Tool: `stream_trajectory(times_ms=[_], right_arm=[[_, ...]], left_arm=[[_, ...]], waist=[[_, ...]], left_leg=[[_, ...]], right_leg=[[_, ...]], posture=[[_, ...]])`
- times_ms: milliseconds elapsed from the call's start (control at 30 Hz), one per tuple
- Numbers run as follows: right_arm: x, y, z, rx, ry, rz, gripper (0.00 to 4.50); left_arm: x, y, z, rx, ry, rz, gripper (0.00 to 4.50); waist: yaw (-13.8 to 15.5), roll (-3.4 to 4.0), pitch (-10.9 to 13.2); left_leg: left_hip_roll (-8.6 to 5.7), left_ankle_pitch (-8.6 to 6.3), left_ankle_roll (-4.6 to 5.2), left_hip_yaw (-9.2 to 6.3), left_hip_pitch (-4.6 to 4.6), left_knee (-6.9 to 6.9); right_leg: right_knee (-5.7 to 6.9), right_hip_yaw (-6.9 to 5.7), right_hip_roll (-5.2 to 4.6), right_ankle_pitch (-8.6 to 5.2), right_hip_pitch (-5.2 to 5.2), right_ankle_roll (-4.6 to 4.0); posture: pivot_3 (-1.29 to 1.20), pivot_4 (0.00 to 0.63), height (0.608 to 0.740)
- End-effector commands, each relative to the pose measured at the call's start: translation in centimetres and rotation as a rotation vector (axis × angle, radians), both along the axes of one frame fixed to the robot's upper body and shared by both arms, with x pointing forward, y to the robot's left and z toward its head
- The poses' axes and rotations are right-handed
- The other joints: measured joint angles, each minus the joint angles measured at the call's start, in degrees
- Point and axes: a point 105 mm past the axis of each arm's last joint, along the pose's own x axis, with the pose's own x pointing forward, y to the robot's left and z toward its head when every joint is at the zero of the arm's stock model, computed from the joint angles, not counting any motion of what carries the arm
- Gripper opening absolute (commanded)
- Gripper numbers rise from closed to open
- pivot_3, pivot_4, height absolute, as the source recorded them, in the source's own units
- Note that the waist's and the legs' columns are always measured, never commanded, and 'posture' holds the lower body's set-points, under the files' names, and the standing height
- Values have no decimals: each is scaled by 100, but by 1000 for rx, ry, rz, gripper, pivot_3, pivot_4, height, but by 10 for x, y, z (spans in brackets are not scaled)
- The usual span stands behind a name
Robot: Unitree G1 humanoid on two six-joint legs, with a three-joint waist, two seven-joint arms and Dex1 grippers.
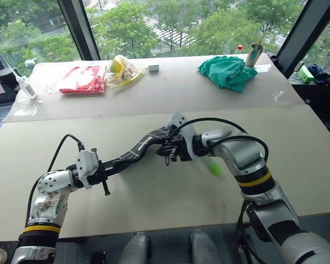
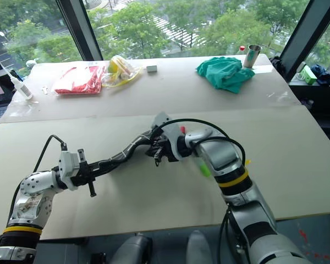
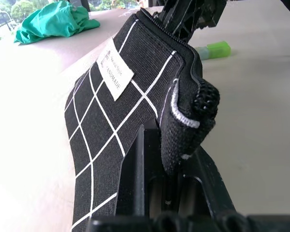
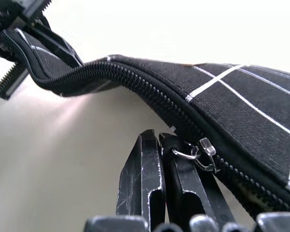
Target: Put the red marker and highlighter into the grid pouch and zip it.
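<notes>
2 grippers hold your grid pouch (image 1: 146,144) bent above the desk (image 1: 154,192): left gripper (image 3: 176,159) pinches its end, right gripper (image 4: 159,169) is pressed on the zipper pull. Highlighter (image 1: 213,166) lies outside, at 4 o'clock.

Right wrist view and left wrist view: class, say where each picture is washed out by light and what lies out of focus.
Right wrist view: the table above the grid pouch is glared almost white, and the left gripper looks soft. Left wrist view: the table is bleached at lower left, and the highlighter and green cloth are blurred.
</notes>
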Motion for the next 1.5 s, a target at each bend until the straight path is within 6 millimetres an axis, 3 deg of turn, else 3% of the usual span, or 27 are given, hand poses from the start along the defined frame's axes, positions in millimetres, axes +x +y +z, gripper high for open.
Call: stream_trajectory(times_ms=[33, 200, 500, 633, 800, 1367, 1500], right_arm=[[-22, 20, 13, 62, 21, 78, 85], [-20, 22, 11, 69, 8, 69, 85], [10, -10, 5, 2, -61, -39, 3028], [13, -38, 17, 22, -72, -66, 3028], [2, -59, 9, 6, -57, -94, 3028], [-12, -34, 2, 143, 44, -165, 3028], [-10, -33, 4, 149, 20, -173, 2069]], left_arm=[[0, -1, 10, 4, -35, -11, 0], [-4, -1, 9, 5, -29, -14, 0], [-3, 0, 10, 5, -33, 2, 0], [-1, -1, 10, 2, -39, 6, 0], [0, 0, 9, 0, -44, 12, 0], [1, -2, 8, -5, -49, 7, 0], [2, -1, 8, -4, -51, 10, 0]], waist=[[-4, 0, 0], [-14, 0, 0], [-12, 0, 0], [-2, 0, 0], [9, 0, 0], [2, 0, 0], [1, 0, 0]], left_leg=[[1, 0, 0, 0, 0, 0], [0, 0, 0, 0, 0, 0], [-1, 0, 1, 2, 0, 0], [0, 0, 1, 3, -1, 0], [2, -2, 4, 2, -2, 0], [0, -2, 3, 5, -2, 1], [0, -2, 4, 5, -2, 1]], right_leg=[[2, 0, 0, 0, -1, 0], [10, 1, 0, 0, -5, 0], [10, 1, 0, 0, -4, 0], [8, 1, 0, 0, -4, 0], [-2, -3, 1, 0, 2, 0], [0, 1, 0, 0, 2, 0], [1, 1, 0, 0, 1, 0]], posture=[[0, 150, 740], [0, 150, 740], [0, 150, 740], [0, 150, 740], [0, 150, 740], [0, 150, 740], [0, 150, 740]])
